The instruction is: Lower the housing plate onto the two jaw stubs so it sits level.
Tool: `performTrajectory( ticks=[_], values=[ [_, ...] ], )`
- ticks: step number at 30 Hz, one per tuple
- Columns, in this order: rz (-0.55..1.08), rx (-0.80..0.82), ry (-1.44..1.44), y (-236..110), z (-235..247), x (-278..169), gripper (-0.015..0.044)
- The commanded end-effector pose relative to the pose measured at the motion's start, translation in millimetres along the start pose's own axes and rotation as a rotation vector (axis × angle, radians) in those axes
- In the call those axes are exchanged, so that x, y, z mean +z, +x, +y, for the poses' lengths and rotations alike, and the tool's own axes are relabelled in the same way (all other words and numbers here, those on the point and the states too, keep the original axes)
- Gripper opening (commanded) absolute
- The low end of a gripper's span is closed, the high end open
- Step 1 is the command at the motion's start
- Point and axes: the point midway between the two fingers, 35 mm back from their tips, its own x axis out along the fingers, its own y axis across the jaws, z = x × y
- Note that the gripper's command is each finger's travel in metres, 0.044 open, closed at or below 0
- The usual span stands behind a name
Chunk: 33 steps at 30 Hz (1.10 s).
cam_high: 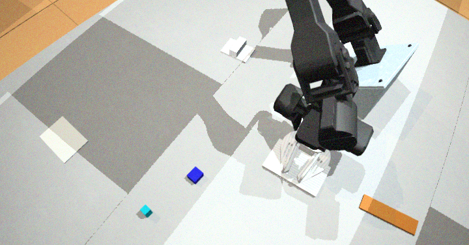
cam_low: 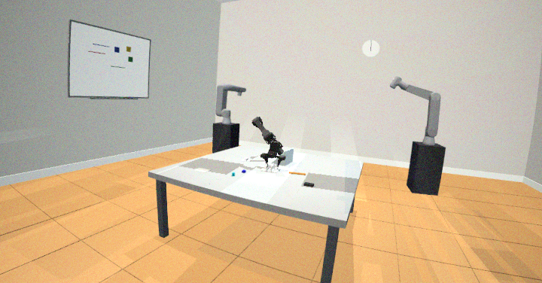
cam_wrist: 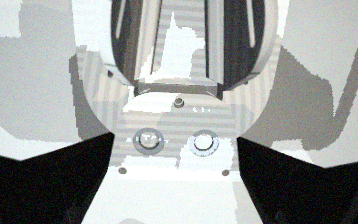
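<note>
White and striped, the housing plate [cam_wrist: 175, 122] sits between the black pincer's [cam_wrist: 176, 155] widely spread fingers, gripped by its edges, above the pale base plate [cam_high: 307, 189]. Just beyond the pincer rise the two jaws [cam_high: 288, 156] [cam_wrist: 130, 40], side by side with a gap between them. Whether the housing plate touches their stubs, I cannot tell. Well apart from the pincer lie a blue cube [cam_high: 195, 174] [cam_low: 244, 171] and an orange bar [cam_high: 388, 214] [cam_low: 296, 173].

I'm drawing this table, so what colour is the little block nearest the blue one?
Cyan; top view shows best.
</note>
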Motion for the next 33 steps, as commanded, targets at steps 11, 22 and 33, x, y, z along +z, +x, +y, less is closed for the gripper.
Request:
performTrajectory(
  ticks=[11, 22, 33],
  values=[
    [0.0, 0.0, 0.0, 0, 0, 0, 0.044],
    [0.0, 0.003, -0.002, -22, 1, 1, 0.044],
    [-0.003, -0.001, -0.012, -79, 3, -7, 0.044]
  ],
)
